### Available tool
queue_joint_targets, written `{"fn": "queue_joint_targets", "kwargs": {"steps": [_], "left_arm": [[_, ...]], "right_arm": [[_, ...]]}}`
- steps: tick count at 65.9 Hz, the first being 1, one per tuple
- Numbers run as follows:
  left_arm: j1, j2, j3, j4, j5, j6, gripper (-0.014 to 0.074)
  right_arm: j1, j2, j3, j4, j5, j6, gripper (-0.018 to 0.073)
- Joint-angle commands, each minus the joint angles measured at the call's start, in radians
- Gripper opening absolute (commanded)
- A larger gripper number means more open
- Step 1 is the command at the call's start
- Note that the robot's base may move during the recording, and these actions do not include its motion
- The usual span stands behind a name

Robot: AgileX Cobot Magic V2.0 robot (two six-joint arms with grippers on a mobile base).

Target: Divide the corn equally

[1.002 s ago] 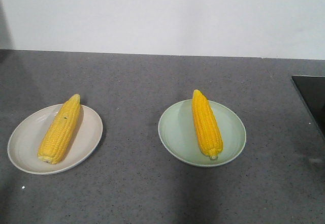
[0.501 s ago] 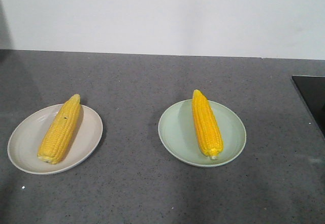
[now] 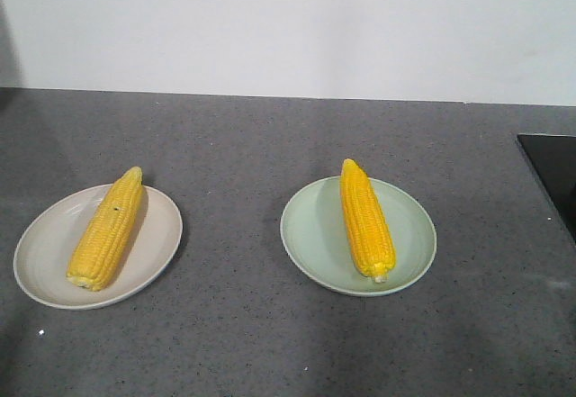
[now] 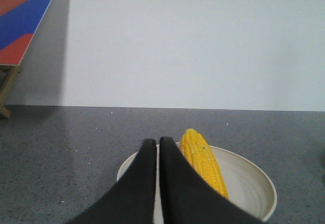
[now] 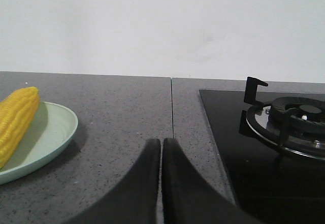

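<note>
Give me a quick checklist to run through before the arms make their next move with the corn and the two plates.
1. Split is even: one cob on the beige plate, one cob on the green plate. Ok.
2. Both cobs lie fully within their plates, none on the counter. Ok.
3. Left tool shut and empty, just in front of the beige plate. Ok.
4. Right tool shut and empty, over bare counter between green plate and stove burner. Ok.
5. More cobs waiting outside the views. Cannot tell.
</note>
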Motion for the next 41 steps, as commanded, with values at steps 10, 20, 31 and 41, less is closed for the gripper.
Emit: {"fn": "queue_joint_targets", "kwargs": {"steps": [10,20,31,41], "left_arm": [[-0.001,-0.015,0.011,-0.011,-0.075,-0.009,-0.0006],[-0.001,-0.015,0.011,-0.011,-0.075,-0.009,-0.0006],[-0.001,-0.015,0.011,-0.011,-0.075,-0.009,-0.0006],[-0.001,-0.015,0.011,-0.011,-0.075,-0.009,-0.0006]], "right_arm": [[-0.005,-0.004,0.012,-0.005,-0.074,-0.013,-0.001],[-0.005,-0.003,0.012,-0.005,-0.074,-0.013,-0.001],[-0.005,-0.003,0.012,-0.005,-0.074,-0.013,-0.001],[-0.005,-0.003,0.012,-0.005,-0.074,-0.013,-0.001]]}}
